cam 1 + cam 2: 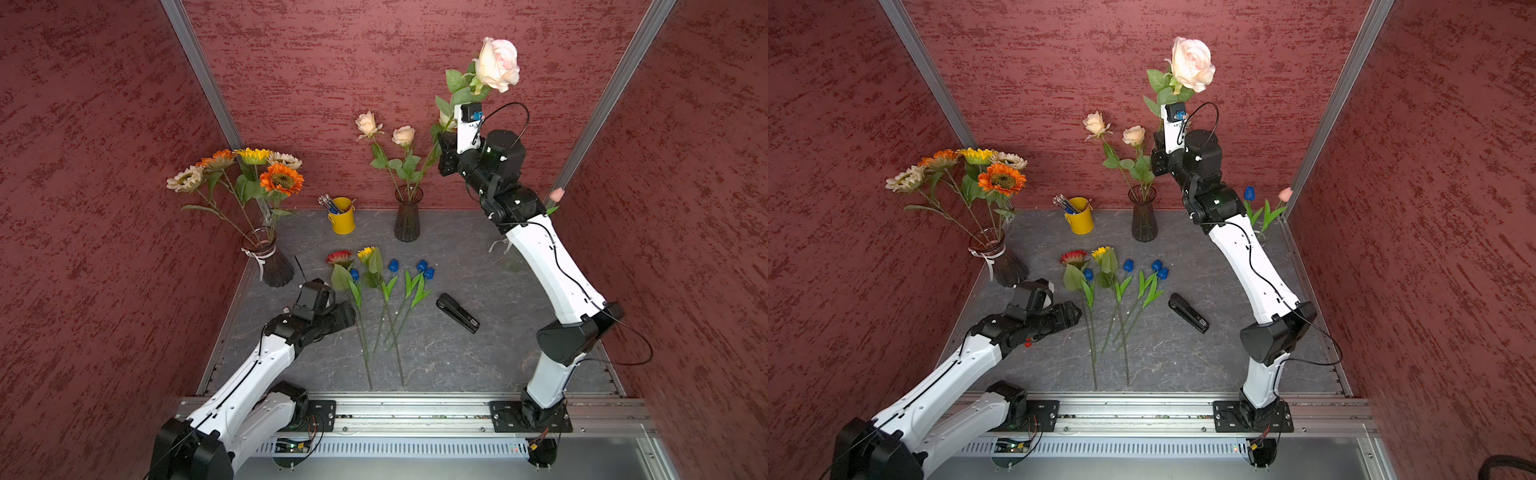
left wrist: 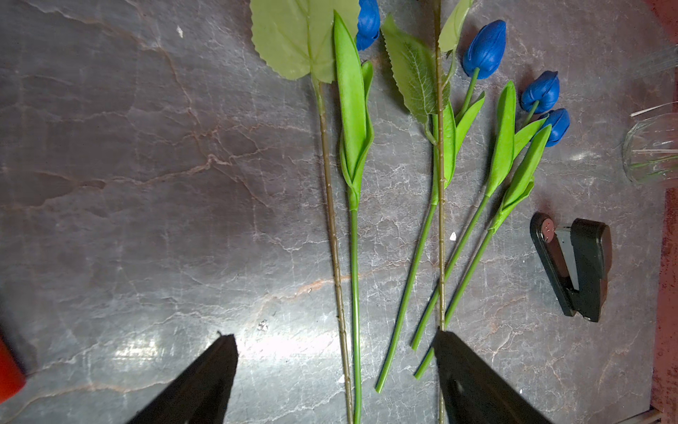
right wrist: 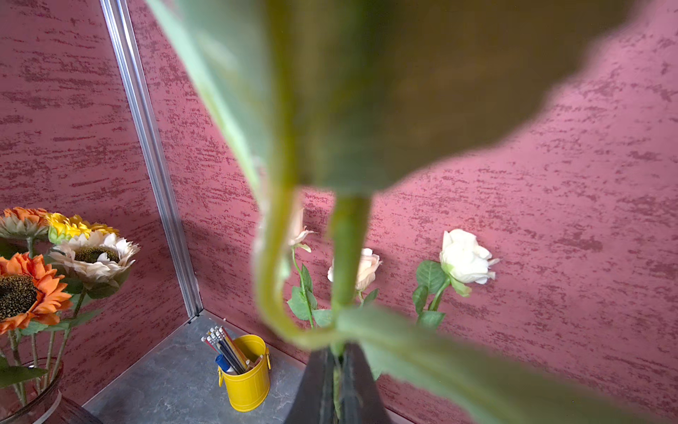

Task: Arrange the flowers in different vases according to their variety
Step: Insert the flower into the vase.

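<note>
1. Right jaws closed on the pink rose (image 1: 497,64) stem, held high near the dark vase (image 1: 408,220) of roses.
2. Left jaws wide apart, empty, above tulips (image 2: 486,47) and sunflowers (image 1: 340,257) lying on the desk (image 1: 457,353).

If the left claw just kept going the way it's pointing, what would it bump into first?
Most likely the red sunflower's long brownish-green stem, with a blue tulip's thin green stem right beside it; both lie between the open fingers of the left gripper. Exact depth is unclear.
</note>
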Controlling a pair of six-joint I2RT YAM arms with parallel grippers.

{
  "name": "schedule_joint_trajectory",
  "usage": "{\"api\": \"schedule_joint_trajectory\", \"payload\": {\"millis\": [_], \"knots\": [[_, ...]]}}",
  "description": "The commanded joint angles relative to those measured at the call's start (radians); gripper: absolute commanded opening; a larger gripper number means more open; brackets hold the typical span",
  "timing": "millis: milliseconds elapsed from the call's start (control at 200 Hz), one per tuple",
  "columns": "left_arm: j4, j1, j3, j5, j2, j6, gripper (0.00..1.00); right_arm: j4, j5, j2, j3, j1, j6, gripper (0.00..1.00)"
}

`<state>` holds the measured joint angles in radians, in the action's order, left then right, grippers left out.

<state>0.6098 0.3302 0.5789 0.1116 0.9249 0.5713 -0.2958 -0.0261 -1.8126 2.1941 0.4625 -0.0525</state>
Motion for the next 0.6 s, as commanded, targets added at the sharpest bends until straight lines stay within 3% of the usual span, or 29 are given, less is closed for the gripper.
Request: {"api": "schedule_joint_trajectory", "payload": {"millis": [0, 291, 431, 506, 546, 591], "knots": [[-0.019, -0.008, 0.006, 0.009, -0.002, 0.004, 0.88, 0.022, 0.008, -0.009, -0.010, -0.002, 0.003, 0.00], [-0.008, -0.008, -0.004, 0.007, -0.022, 0.007, 0.88, 0.092, 0.012, -0.087, -0.110, -0.001, 0.007, 0.00], [-0.002, -0.008, -0.004, 0.011, -0.026, 0.009, 0.88, 0.040, 0.021, -0.222, -0.103, -0.002, 0.015, 0.00], [0.004, -0.007, -0.002, 0.013, -0.035, 0.008, 0.88, -0.152, 0.026, -0.288, 0.009, -0.002, 0.051, 0.57], [0.010, -0.008, -0.002, 0.013, -0.040, 0.009, 0.88, -0.229, 0.023, -0.275, 0.023, -0.002, 0.092, 0.69], [0.016, -0.008, -0.003, 0.010, -0.049, 0.010, 0.88, -0.264, 0.045, -0.217, -0.035, -0.001, 0.137, 0.72]]}}
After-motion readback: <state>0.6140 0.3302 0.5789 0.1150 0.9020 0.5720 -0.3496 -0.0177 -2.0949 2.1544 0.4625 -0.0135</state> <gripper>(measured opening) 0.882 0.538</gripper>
